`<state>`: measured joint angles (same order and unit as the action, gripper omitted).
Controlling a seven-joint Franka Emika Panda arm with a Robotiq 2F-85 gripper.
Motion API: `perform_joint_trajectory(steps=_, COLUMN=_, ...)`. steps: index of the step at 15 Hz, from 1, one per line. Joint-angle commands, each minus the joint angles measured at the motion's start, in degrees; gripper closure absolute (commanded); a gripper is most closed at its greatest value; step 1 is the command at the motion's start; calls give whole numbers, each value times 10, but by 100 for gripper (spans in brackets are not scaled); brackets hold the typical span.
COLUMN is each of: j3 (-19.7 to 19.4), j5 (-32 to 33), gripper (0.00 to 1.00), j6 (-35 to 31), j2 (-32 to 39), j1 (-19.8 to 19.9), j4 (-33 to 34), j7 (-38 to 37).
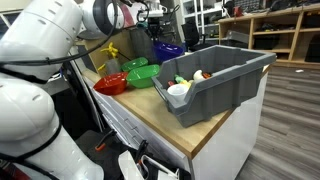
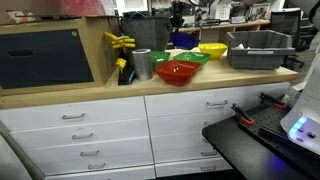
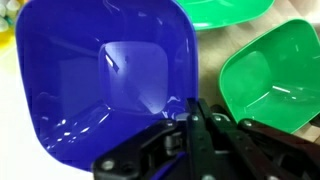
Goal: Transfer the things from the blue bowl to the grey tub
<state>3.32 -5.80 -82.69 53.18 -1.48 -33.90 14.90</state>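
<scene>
I see hand [image 3: 195,135] closed tight, clamped on blue bowl [image 3: 100,80] rim; green bowl [image 3: 275,75] just beside; colourful pieces [image 1: 182,80] lie in grey tub [image 1: 232,85] on surface [image 1: 150,115]

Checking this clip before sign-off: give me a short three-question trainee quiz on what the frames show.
1. True or false: in the wrist view the blue bowl looks empty.
2. In an exterior view, the red bowl stands, among the bowls: A nearest the camera; B farthest from it; C hidden.
3. Which container holds the small colourful pieces?
Key: 1 true; 2 A; 3 the grey tub.
</scene>
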Motion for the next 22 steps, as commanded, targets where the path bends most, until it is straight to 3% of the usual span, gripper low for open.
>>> perform_joint_trajectory(steps=1, j3=-4, j5=9, gripper=99, j6=-36, j2=13, j1=-3, j4=11, j7=12)
perform_joint_trajectory(steps=10, j3=-15, j5=21, gripper=99, j6=-44, j2=30, j1=4, j4=-9, j7=32)
perform_joint_trajectory(steps=21, j3=3, j5=4, gripper=99, j6=-48, j2=38, j1=-10, j4=-23, j7=20)
perform_joint_trajectory(steps=22, j3=5, j5=4, gripper=72, j6=-47, j2=40, j1=-10, j4=-25, j7=18)
